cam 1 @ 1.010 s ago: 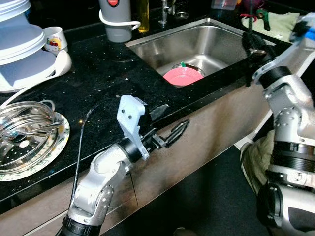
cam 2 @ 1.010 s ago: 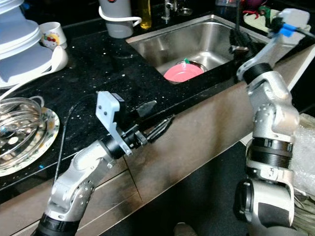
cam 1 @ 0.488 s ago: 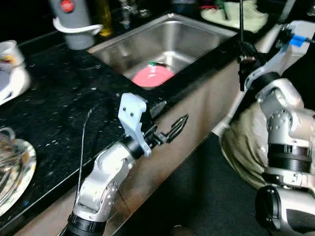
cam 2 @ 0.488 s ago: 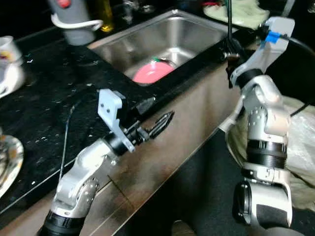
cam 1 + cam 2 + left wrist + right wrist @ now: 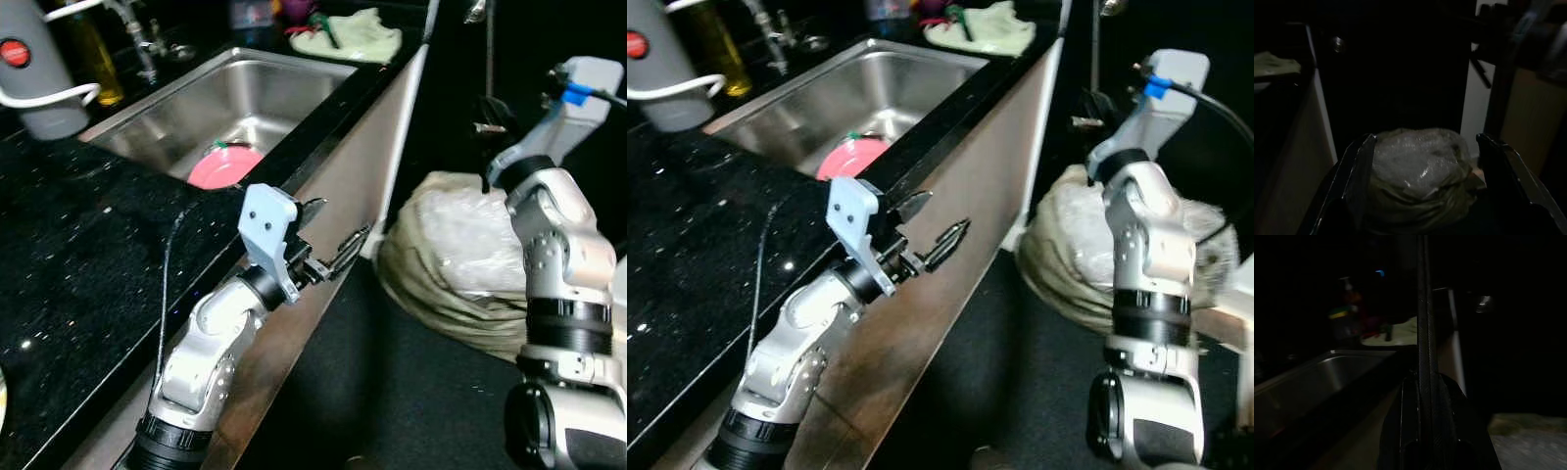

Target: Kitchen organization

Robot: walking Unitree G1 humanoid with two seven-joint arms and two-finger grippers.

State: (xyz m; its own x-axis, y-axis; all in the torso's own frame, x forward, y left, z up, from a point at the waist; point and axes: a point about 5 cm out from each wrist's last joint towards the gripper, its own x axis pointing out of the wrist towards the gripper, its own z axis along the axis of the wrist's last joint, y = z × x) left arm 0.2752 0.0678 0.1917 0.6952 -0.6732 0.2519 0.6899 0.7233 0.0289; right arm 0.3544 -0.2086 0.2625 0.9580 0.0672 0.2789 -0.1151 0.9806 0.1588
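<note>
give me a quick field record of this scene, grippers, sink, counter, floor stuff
left gripper: open, empty, held out past the counter edge toward the floor bundle
right gripper: raised beside the counter end, shut on a thin dark rod
thin dark rod: upright, runs up out of frame
sink: steel, holds a pink bowl
pink bowl: on the sink floor, near corner
counter: black, speckled
grey jug: on the counter left of the sink
green cloth: on the counter behind the sink
plastic-wrapped bundle: on the floor past the counter end
</note>
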